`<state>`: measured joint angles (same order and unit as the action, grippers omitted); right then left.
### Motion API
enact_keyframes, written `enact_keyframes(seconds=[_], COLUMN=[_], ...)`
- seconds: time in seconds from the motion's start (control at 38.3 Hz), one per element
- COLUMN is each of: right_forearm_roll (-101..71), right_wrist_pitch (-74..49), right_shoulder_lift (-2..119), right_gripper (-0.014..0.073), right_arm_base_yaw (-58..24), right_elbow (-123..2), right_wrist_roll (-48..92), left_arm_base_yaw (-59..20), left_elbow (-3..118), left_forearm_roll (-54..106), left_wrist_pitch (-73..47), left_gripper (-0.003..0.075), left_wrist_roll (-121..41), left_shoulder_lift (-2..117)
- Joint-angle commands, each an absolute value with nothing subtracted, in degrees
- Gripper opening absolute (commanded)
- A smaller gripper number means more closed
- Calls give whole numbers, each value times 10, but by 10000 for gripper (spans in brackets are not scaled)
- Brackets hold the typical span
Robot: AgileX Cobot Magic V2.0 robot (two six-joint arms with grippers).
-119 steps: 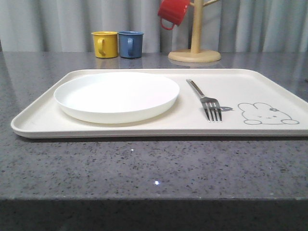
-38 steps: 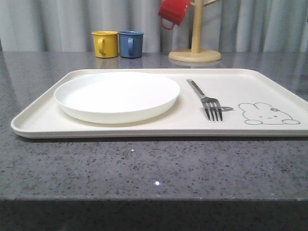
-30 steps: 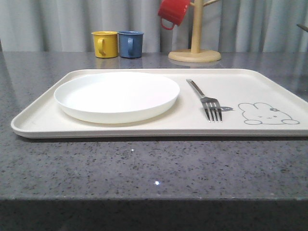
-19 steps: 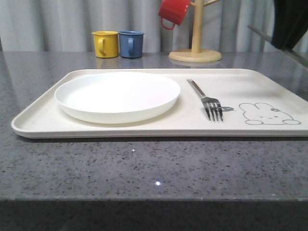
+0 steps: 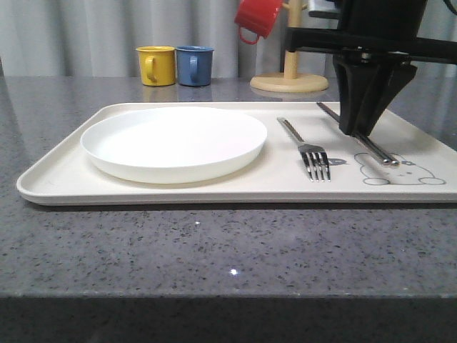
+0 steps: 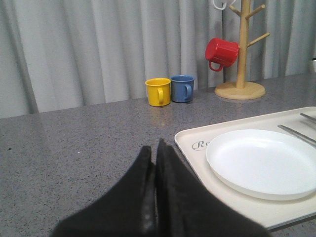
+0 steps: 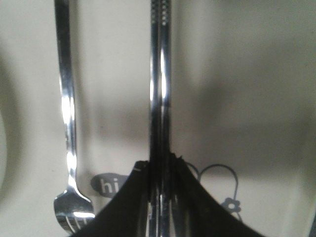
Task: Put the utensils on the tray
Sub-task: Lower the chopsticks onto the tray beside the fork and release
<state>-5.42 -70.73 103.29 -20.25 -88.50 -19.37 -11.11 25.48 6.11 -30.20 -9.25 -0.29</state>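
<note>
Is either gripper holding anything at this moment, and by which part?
The right gripper is shut on the chopsticks, gripping them partway along their shafts, over the tray right of the fork. The left gripper is shut and holds nothing.

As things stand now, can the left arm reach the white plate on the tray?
Probably yes. The left end effector is shut and holds nothing, and bare counter and the tray rim lie between it and the white plate.
</note>
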Motion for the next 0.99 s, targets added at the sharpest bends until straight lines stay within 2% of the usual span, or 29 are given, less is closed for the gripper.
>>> enact_keyframes(seconds=[0.0, 0.44, 0.57, 0.84, 0.97], right_forearm_roll=[-52, -52, -52, -50, -31], right_wrist_pitch=[-707, -689, -689, -706, -752], right_shoulder_lift=[1013, 1038, 1038, 1038, 1038], right_gripper=[-67, -57, 41, 364, 427], right_arm_base_yaw=[-202, -202, -202, -201, -201], right_elbow=[-903, -903, -903, -929, -975], right_wrist_roll=[-201, -211, -214, -215, -214], left_arm_base_yaw=[-110, -110, -110, -110, -110], left_elbow=[269, 269, 269, 269, 269], left_forearm_roll=[68, 68, 68, 68, 68], left_wrist_pitch=[-253, -253, -253, -253, -253], left_gripper=[-18, -18, -18, -18, -18], left_wrist_roll=[-86, -86, -86, -86, -86], left_shoulder_lift=[4, 4, 4, 4, 4])
